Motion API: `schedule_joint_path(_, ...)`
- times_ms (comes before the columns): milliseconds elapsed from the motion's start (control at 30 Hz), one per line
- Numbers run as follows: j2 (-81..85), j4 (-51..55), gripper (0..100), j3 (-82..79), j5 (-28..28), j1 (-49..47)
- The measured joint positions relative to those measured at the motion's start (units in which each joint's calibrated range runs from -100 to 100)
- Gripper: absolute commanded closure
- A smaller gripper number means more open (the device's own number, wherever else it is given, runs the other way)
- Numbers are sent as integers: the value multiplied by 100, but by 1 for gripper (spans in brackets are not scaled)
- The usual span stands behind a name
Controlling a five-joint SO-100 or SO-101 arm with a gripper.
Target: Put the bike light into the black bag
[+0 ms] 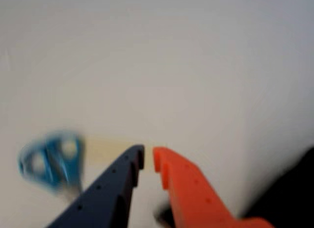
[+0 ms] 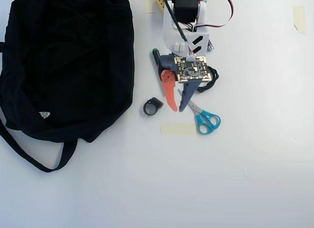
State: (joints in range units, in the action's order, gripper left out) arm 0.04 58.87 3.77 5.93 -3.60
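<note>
The bike light (image 2: 152, 107), a small black ring with a blocky head, lies on the white table just right of the black bag (image 2: 68, 61). The bag is large, with a white triangular label and a strap trailing at the bottom left. My gripper (image 2: 177, 110) has one orange and one dark blue finger. It hangs over the table a little to the right of the bike light, empty, with the tips almost together. In the wrist view the gripper (image 1: 148, 159) shows a thin gap with nothing in it. The bike light is not clearly seen there.
Blue-handled scissors (image 2: 205, 119) lie just right of the gripper, blurred in the wrist view (image 1: 51, 162). A strip of beige tape (image 2: 178, 129) lies below the gripper. A green-tipped marker (image 2: 156, 56) and a coiled black cable (image 2: 214, 77) lie by the arm's base. A dark mass (image 1: 294, 193) fills the wrist view's lower right.
</note>
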Motion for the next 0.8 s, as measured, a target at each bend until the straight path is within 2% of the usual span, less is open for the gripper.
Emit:
schedule_joint_path(100, 291, 386, 98, -401, 615, -29)
schedule_joint_path(267, 697, 653, 98, -1053, 1226, 73)
schedule_joint_path(667, 722, 833, 98, -2264, 1499, 287)
schedule_joint_path(800, 722, 713, 90, -2264, 2071, 316)
